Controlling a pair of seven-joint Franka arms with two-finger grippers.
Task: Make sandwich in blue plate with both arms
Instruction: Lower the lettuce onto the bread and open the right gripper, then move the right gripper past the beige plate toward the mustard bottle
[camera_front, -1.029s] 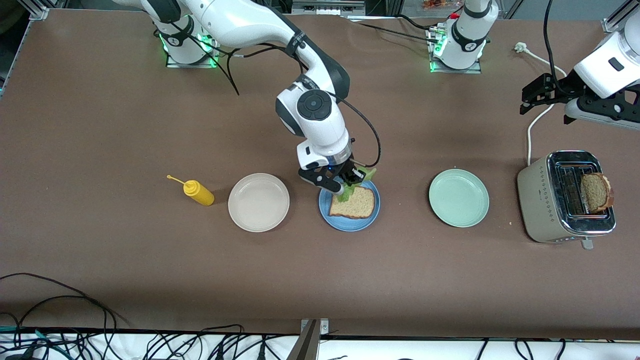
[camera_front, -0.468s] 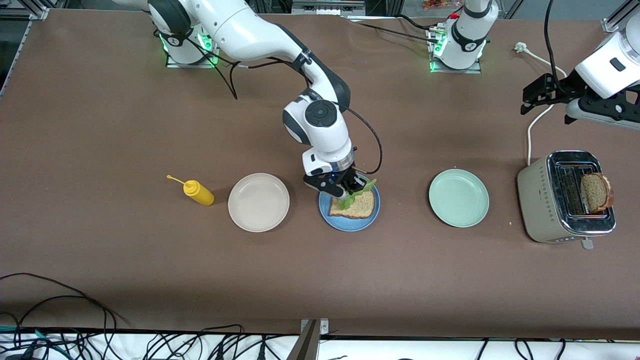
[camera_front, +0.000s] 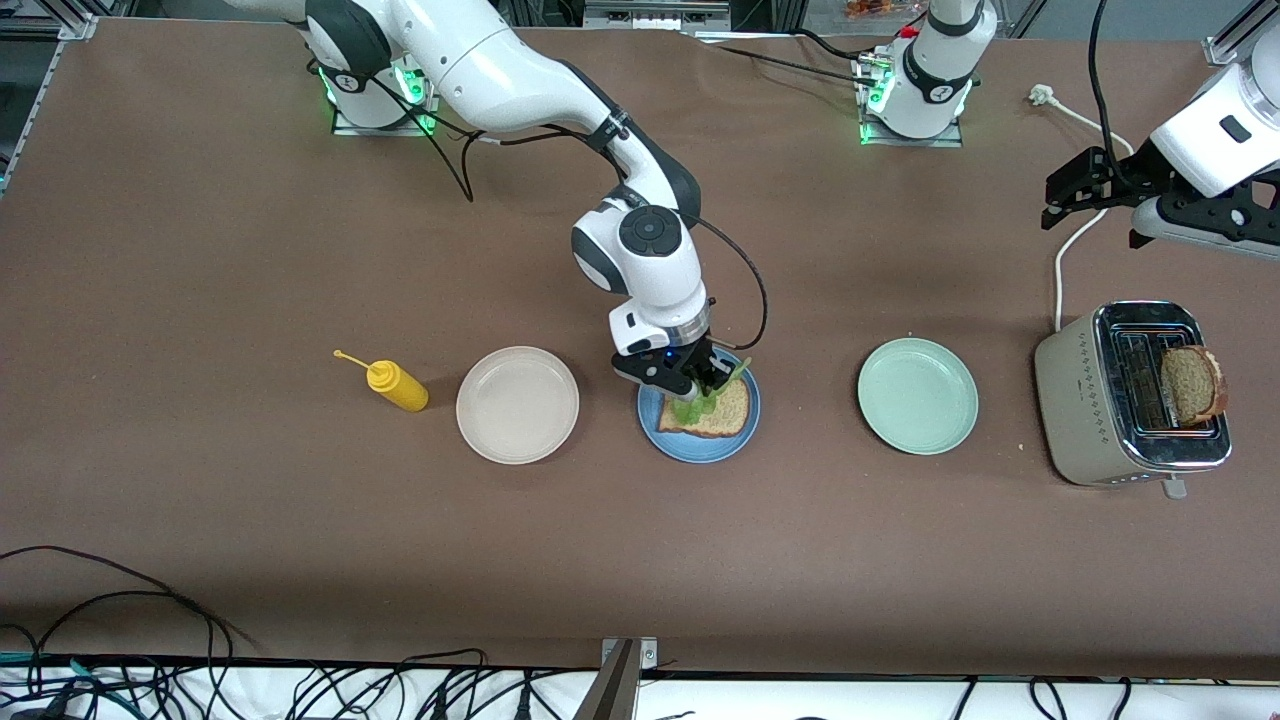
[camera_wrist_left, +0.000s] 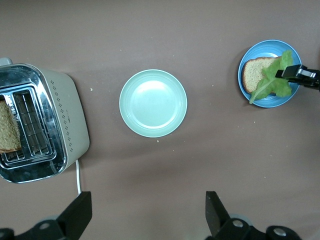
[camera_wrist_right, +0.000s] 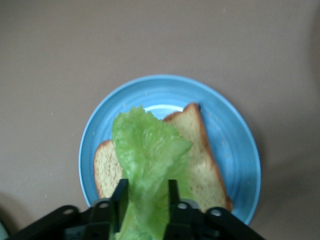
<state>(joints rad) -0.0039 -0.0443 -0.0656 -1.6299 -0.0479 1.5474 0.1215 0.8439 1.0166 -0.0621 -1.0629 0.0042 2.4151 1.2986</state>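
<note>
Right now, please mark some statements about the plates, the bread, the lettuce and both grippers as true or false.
1. One bread slice lies on the blue plate. True.
2. The right gripper has the lettuce leaf between its fingers over that slice. True.
3. The mint-green plate holds bread. False: nothing lies on it.
4. A second bread slice stands in the toaster. True.
5. The left gripper is shut on bread. False: it is open, holding nothing.

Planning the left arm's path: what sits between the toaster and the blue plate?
Only the mint-green plate, empty, lies between the toaster and the blue plate, clear in the front view.
</note>
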